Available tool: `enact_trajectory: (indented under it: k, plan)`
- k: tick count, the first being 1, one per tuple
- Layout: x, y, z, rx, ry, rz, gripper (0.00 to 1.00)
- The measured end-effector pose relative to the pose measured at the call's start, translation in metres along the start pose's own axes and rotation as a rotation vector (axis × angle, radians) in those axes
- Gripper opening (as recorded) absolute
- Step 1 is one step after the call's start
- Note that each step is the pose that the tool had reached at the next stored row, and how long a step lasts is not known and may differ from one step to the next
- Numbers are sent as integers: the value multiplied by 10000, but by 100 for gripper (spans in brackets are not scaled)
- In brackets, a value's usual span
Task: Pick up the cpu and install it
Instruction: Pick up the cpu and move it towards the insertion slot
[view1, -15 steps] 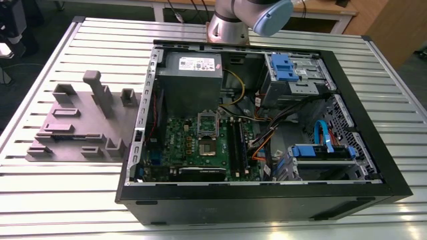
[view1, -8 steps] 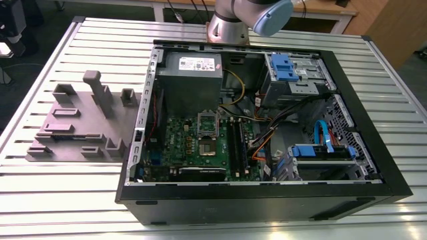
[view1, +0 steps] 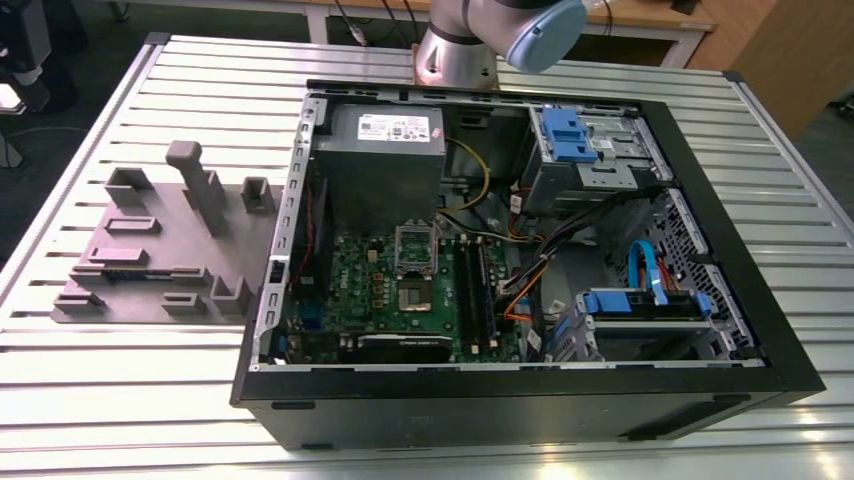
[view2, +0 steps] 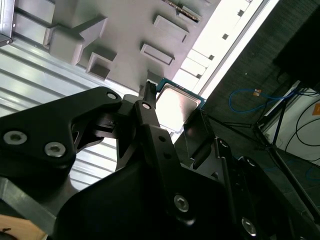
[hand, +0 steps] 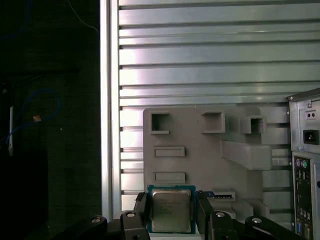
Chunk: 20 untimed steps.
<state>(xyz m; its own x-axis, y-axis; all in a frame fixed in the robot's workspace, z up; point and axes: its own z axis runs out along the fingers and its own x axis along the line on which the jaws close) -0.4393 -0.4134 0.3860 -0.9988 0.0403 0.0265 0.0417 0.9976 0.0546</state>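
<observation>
The cpu (hand: 171, 210) is a small square chip with a silver metal top and a green rim. It sits between the two black fingers of my gripper (hand: 171, 214), which is shut on its opposite edges. In the second wrist view the cpu (view2: 177, 102) shines between the same fingers (view2: 149, 95), and the gripper (view2: 172, 109) holds it well above the grey moulded fixture (view2: 125, 30). In the exterior view the green motherboard (view1: 360, 270) lies inside the open computer case (view1: 534, 385), with its socket (view1: 416, 296) uncovered and the silver frame (view1: 416, 243) folded back.
The grey fixture (view1: 147, 250) with slots and posts lies on the slatted metal table (view1: 120, 400), to the case's left in the exterior view. A grey power supply (view1: 387, 135), drive bays (view1: 587, 150) and loose cables (view1: 561, 250) crowd the case. The arm's base (view1: 461, 50) stands behind.
</observation>
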Motion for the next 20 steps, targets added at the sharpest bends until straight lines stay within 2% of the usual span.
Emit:
enact_trajectory:
  k: [8, 20]
  plan:
    - [2, 4, -83, -1, -2, 0, 47]
    - [4, 8, -146, -1, -2, 0, 47]
